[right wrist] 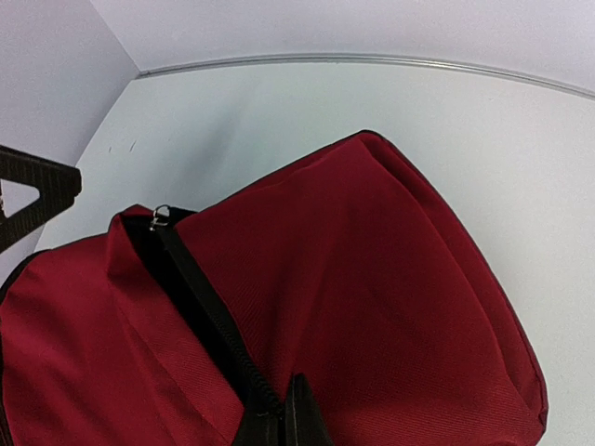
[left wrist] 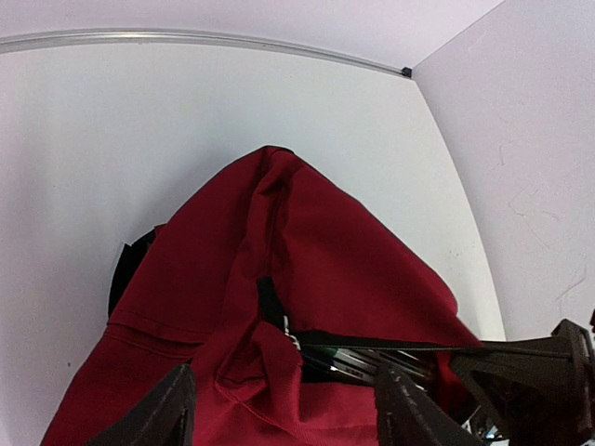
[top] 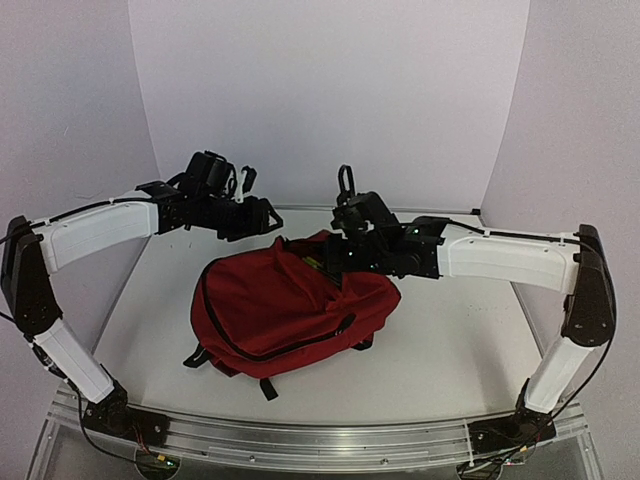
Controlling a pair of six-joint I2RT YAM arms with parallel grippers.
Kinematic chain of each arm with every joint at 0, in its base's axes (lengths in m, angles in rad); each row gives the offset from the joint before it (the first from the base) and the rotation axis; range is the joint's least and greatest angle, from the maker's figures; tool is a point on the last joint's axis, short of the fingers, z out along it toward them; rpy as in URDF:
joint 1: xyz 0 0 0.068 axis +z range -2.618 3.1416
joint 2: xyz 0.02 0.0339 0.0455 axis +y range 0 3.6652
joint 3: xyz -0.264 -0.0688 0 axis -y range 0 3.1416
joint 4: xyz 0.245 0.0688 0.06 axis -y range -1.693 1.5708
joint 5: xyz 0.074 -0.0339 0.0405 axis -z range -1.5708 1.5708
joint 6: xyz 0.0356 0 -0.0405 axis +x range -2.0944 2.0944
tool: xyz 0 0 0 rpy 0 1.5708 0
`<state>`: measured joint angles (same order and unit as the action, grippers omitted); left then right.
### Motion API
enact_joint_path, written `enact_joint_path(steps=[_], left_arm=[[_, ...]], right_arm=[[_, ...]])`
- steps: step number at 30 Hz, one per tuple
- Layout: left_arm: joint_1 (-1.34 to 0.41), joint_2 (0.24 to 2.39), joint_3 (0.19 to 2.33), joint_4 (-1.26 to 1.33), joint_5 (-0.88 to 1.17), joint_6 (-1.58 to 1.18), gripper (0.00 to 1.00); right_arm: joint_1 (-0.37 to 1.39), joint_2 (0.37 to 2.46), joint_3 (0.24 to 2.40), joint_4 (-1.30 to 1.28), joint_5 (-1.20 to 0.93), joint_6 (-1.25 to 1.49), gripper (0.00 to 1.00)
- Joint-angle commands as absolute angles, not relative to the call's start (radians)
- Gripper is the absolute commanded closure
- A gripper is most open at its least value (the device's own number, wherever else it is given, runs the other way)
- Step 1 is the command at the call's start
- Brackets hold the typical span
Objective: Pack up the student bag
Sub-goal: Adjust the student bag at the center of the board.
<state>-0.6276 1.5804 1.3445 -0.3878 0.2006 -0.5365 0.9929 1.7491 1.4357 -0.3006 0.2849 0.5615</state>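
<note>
The backpack point(top: 290, 310) is slumping at the centre of the table point(top: 450, 340), soft and floppy, so I'm favouring its firmer zip edge point(right wrist: 204, 316). Left gripper point(left wrist: 284, 376) is hovering spread wide; right gripper point(right wrist: 290, 409) is sitting fully closed at that edge.

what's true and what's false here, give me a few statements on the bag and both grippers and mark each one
1. The student bag lies on the table. True.
2. The left gripper is clamped shut on a strap. False: its fingers stand apart over the bag.
3. The right gripper is shut, right at the bag's zip. True.
4. The bag is blue. False: it is dark red.
5. The zip is closed all the way. False: it gapes open, with black lining showing.
</note>
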Motion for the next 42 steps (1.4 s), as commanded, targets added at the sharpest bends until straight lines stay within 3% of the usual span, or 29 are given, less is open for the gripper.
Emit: enact_joint_path(steps=[1,11,18,21,25,28,36,42], left_arm=[[-0.568,1.514,1.355,-0.338,0.285,-0.629,0.27],[-0.463,1.581,1.336,-0.337,0.440,-0.723,0.20],[-0.462,1.528,1.288,-0.410,0.384,-0.710,0.13],[-0.461,1.449,1.250,-0.486,0.293,-0.696,0.10],[-0.437,1.383,1.243,-0.649,0.252,-0.674,0.05],[-0.413,1.337,1.253,-0.802,0.212,-0.665,0.03],[-0.388,1.205,1.190,-1.028,0.162,-0.740,0.00],[-0.388,1.097,1.051,-1.056,0.182,-0.850,0.00]], right_arm=[[0.992,1.776,1.439,-0.276,0.097,0.477,1.00],[1.031,1.839,1.391,-0.311,-0.165,0.468,1.00],[1.081,1.875,1.446,-0.312,-0.285,0.501,1.00],[1.091,1.867,1.467,-0.313,-0.253,0.509,0.87],[1.088,1.810,1.531,-0.363,-0.094,0.484,0.46],[1.065,1.780,1.606,-0.437,0.027,0.459,0.30],[0.889,1.795,1.627,-0.451,0.045,0.407,0.14],[0.826,1.914,1.683,-0.451,-0.002,0.380,0.17]])
